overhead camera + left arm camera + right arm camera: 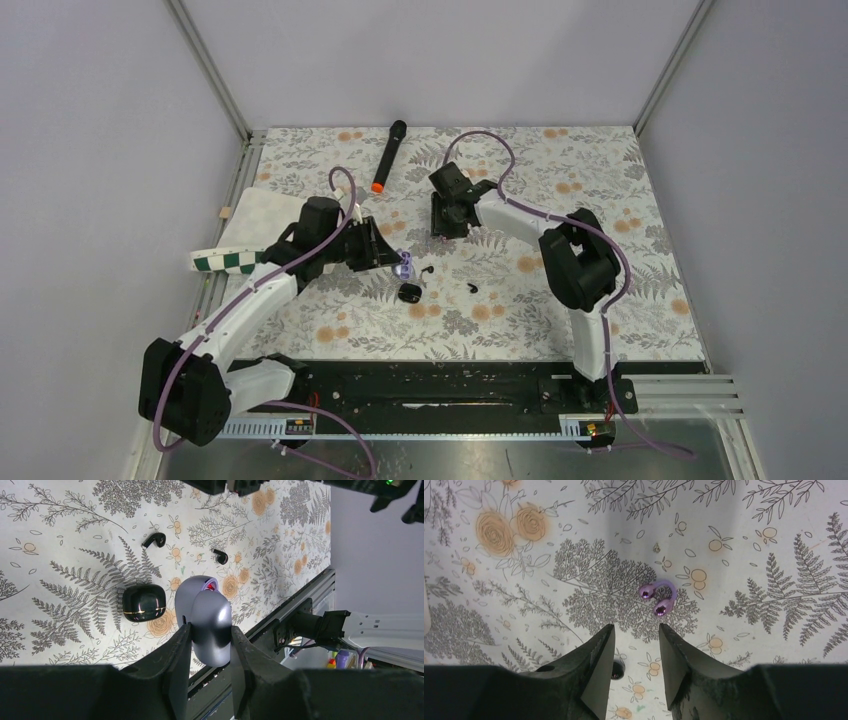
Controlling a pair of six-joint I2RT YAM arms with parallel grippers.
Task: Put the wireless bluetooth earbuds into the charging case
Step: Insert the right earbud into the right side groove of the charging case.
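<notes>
blk case (pixel 144 602): flat on floral cloth (pixel 60 630), apparently w/ lid shut, untouched, just beside the L arm's load.
blk buds (pixel 154 540): two, loose on the cloth, outside the case; one near the case, other (pixel 220 556) further toward the rail side; apart from each other.
lilac case (pixel 205 600): a second case, pinched between the L fingers, seemingly w/ lid ajar and a bit of pink interior showing at the far end.
L gripper (pixel 209 632): clenched on lilac case, over the cloth next to blk case; lifted clear of the cloth.
lilac clip bud (pixel 658 598): C-shaped, alone on the cloth, beyond the R fingertips, nearer one finger's line than mid-gap.
R gripper (pixel 636 626): released, fingers parted, nothing between, pointing down at the cloth.
step, as judged: prob. R pickup of lilac clip bud for the case in L; blk set not yet started.
doing it well: centre the gap over the bud before descending; straddle the arch of the C, not the round ends; close slowly, given risk of skidding or flicking such a tiny part; hold L steady w/ opening up.
for blk set, later: lid open first, then one bud at a time, stem toward its pocket.
</notes>
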